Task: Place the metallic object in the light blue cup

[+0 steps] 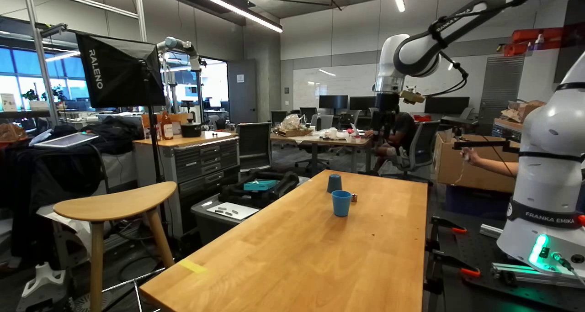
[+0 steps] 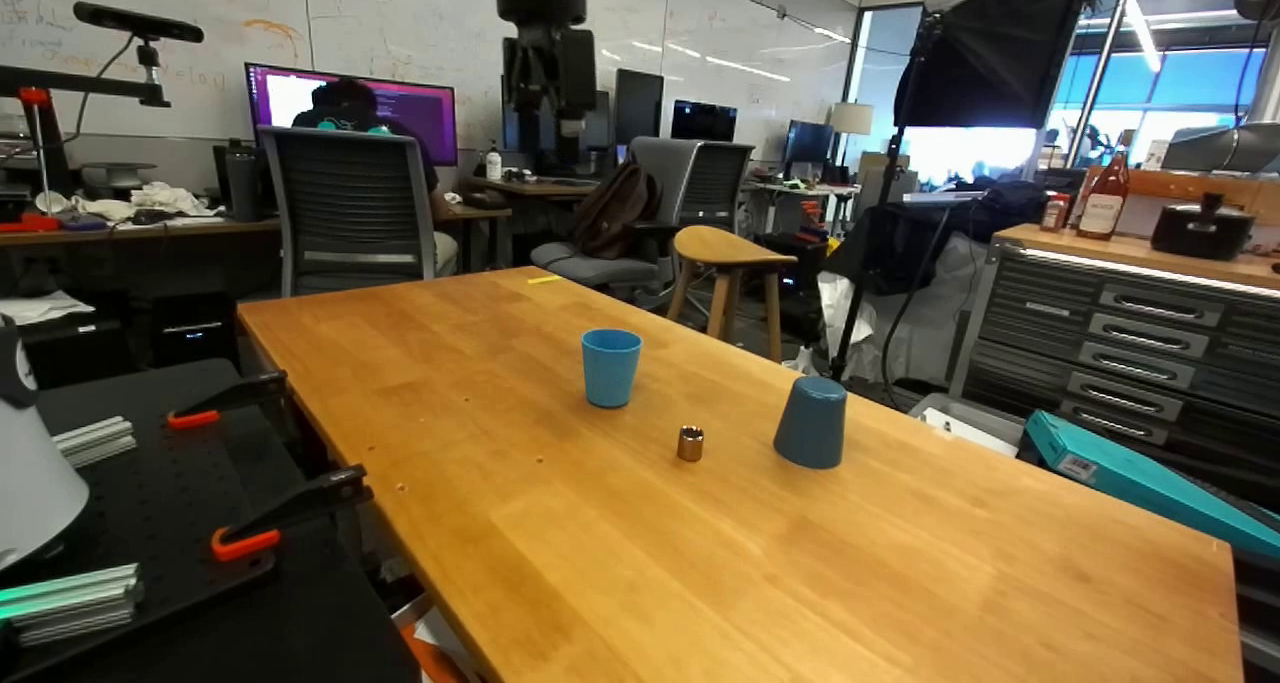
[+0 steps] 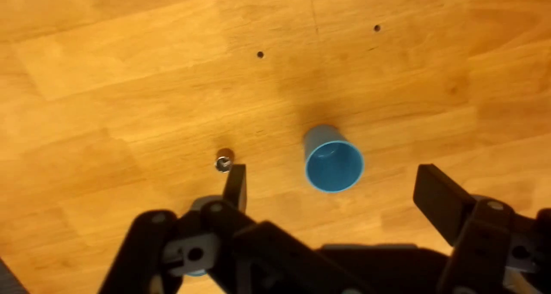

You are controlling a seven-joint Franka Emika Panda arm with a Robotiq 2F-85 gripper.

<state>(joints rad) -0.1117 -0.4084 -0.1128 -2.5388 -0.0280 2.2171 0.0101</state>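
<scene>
The light blue cup (image 1: 341, 205) stands upright, open side up, on the wooden table, and also shows in an exterior view (image 2: 611, 371) and the wrist view (image 3: 322, 140). The metallic object (image 2: 690, 444) is a small copper-coloured hollow cylinder standing between the two cups. It shows in an exterior view (image 1: 354, 198), partly behind the cup, and in the wrist view (image 3: 224, 156) beside the left fingertip. My gripper (image 3: 331, 173) is open and empty, with its fingers wide apart. In both exterior views the gripper (image 2: 548, 98) hangs high above the table, touching nothing.
A darker blue cup (image 2: 811, 425) stands upside down near the metallic object, mostly hidden by the gripper in the wrist view. The long wooden table (image 1: 292, 266) has black clamps (image 2: 300, 508) beside its robot-side edge. A wooden stool (image 1: 116, 202) stands beyond the opposite edge.
</scene>
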